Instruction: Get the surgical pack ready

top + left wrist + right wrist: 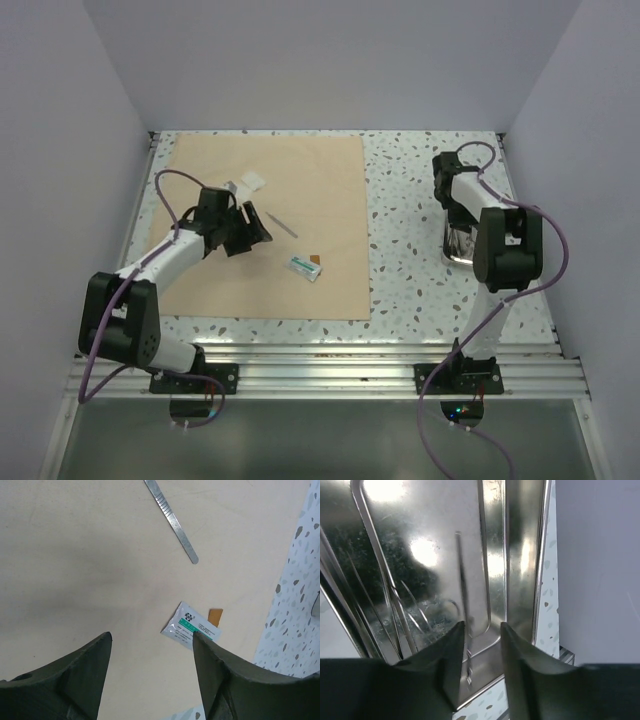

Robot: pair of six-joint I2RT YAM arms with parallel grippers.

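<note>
the left gripper hangs over the tan sheet with its fingers spread wide, nothing between them and nothing touched. just ahead of its tips a white-and-green packet lies flat on the sheet, a small orange tab at its corner. farther out lies a flat ridged metal instrument, and white gauze sits beyond the gripper in the top view.

the right gripper reaches down into the steel tray, which sits on the speckled table well apart from the sheet. its fingers stand a narrow gap apart. a thin metal rod runs into that gap close to one finger; whether it touches cannot be told.
</note>
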